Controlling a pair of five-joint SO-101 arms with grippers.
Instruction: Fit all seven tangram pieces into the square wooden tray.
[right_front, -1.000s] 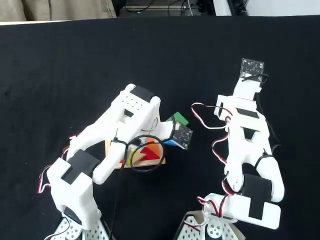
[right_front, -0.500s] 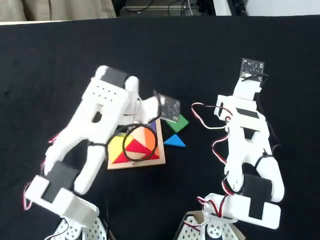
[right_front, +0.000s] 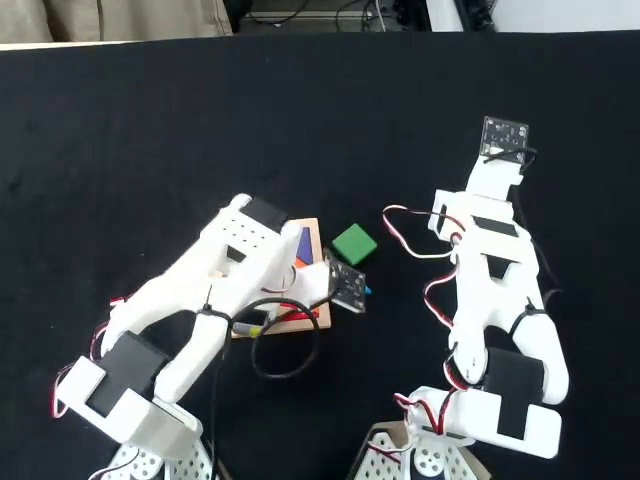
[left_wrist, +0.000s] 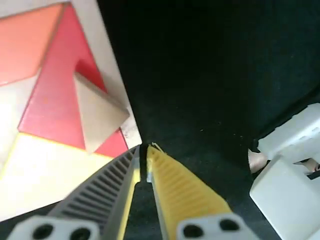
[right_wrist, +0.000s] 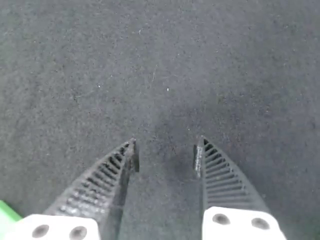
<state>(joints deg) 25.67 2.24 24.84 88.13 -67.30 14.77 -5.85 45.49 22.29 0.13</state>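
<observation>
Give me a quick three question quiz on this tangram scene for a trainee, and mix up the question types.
1. True or false: the green square piece lies inside the wooden tray.
2. Pick one. The right gripper is: A) open above the black table; B) shut on a blue triangle; C) resting inside the tray.
3. Short answer: which gripper has its tips at the tray's rim?

Key: 1 false, it sits on the table beside the tray. 2 A. 3 the left gripper.
</observation>
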